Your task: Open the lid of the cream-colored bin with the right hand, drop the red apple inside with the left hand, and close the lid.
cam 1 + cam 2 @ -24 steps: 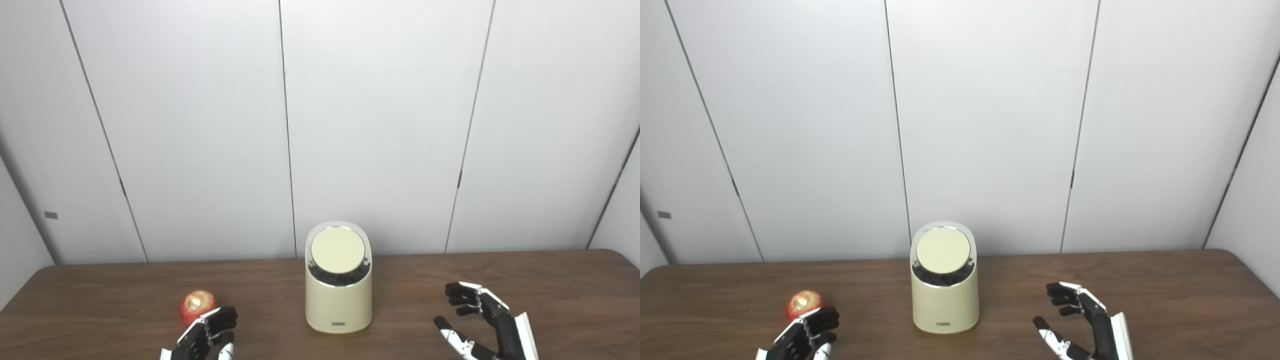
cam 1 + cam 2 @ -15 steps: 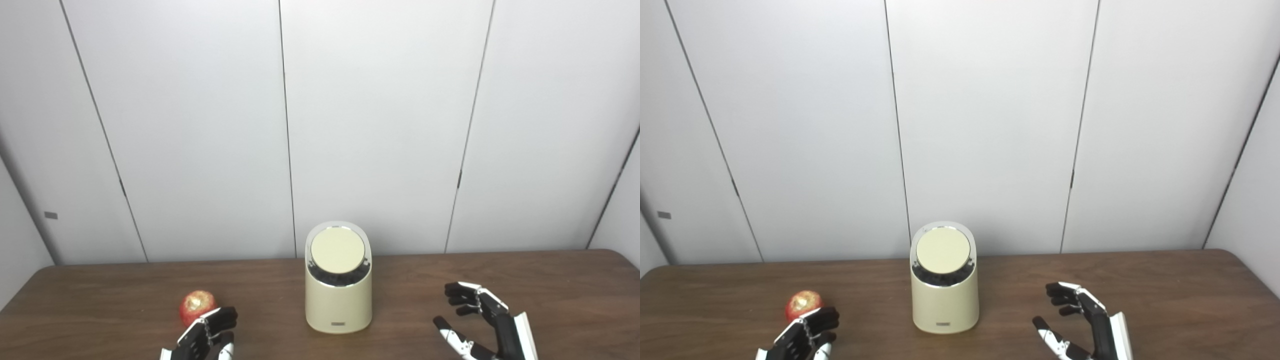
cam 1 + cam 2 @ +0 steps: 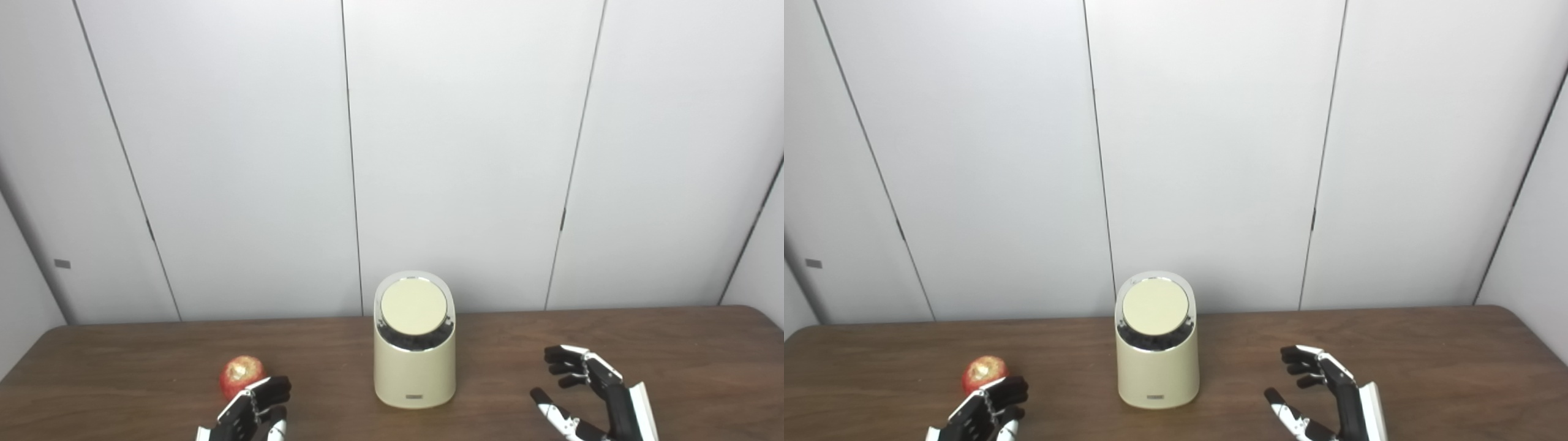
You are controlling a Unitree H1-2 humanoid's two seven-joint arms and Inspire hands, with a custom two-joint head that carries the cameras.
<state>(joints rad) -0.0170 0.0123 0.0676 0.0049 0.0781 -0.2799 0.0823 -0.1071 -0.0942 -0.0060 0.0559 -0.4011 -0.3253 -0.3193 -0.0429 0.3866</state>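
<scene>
Both of your hands are empty with fingers spread: left hand [image 3: 251, 413] just in front of the red apple [image 3: 241, 373], right hand [image 3: 591, 395] well right of the cream-colored bin [image 3: 414, 361]. You see the bin upright, long axis vertical, its closed round lid [image 3: 414, 305] tilted toward you, on the dark wood table [image 3: 686, 349] before white wall panels [image 3: 465, 147].

Both hands [image 3: 248, 416] cut off below

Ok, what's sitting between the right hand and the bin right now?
Nothing: in both eye views only bare brown table shows between the right hand and the cream-colored bin. The lid is closed, and the hand is open, not touching the bin.
</scene>
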